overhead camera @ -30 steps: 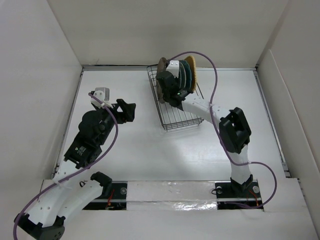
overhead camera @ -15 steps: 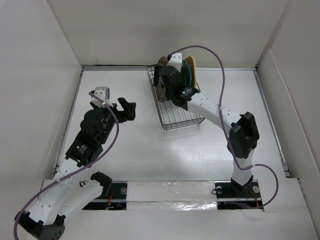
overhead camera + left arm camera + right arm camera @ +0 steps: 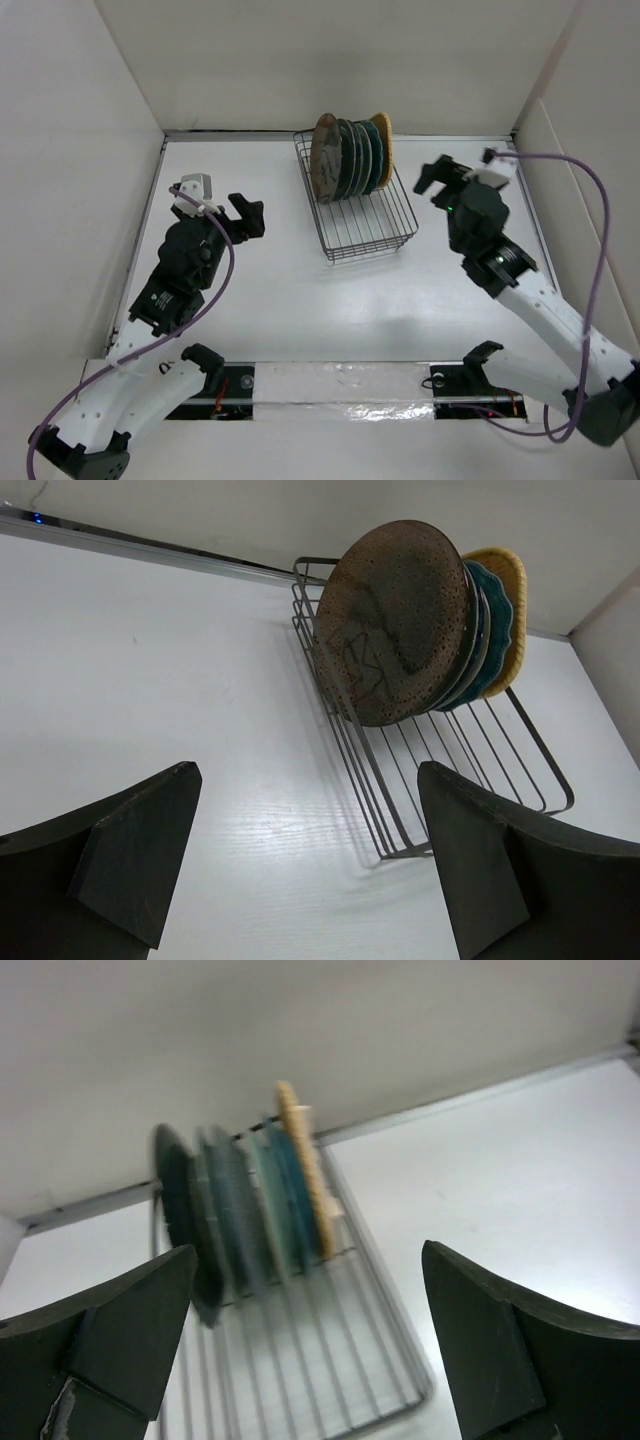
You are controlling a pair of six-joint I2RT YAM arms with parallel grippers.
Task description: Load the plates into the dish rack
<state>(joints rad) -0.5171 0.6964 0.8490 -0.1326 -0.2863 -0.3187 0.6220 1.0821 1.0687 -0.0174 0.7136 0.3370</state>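
Note:
The grey wire dish rack point(image 3: 366, 230) stands at the back middle of the table. Several plates point(image 3: 350, 160) stand upright on edge in its far half: a glossy brown plate point(image 3: 395, 620) at the left end, teal and pale ones behind it, and an orange-tan plate point(image 3: 508, 598) at the right end. My left gripper point(image 3: 248, 215) is open to the left of the rack and holds nothing. To the right of the rack, my right gripper point(image 3: 440, 182) is open and empty too. The right wrist view shows the plates point(image 3: 250, 1210) blurred in the rack point(image 3: 330, 1360).
White walls close in the table on the left, back and right. The near half of the rack holds nothing. A purple cable point(image 3: 590, 200) loops off the right arm near the right wall.
My right gripper was at the plates in the rack; it has opened and swung back out to the right, leaving the plates standing. The left arm has barely moved.

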